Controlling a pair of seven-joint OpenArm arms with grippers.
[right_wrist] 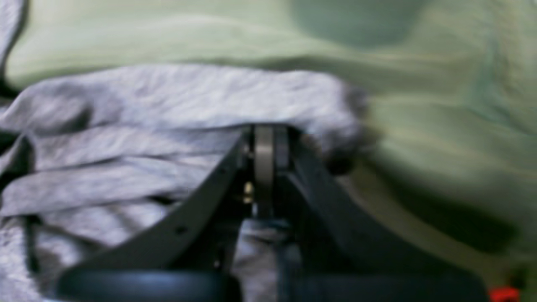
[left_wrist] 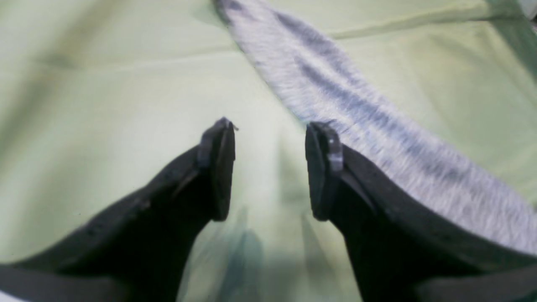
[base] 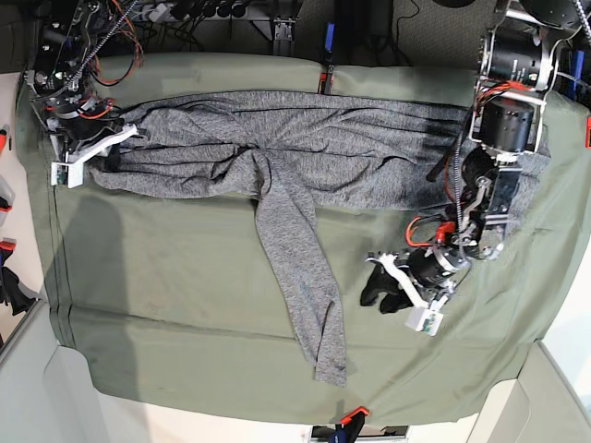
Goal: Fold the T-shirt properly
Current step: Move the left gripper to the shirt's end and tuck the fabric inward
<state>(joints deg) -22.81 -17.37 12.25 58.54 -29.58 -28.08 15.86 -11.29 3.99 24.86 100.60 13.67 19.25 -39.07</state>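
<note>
T-shirt lies spread along the far side of the table cloth, body bunched in folds, one long sleeve trailing from its middle toward the near edge of the cloth. Right gripper sits at the shirt's end, jaws brought together on a ridge of grey knit (wrist view blurred, but fabric wraps the tips). Left gripper hovers over bare cloth just beside the trailing sleeve, jaws part open with nothing between them; the sleeve runs past its outer finger, contact not discernible.
</note>
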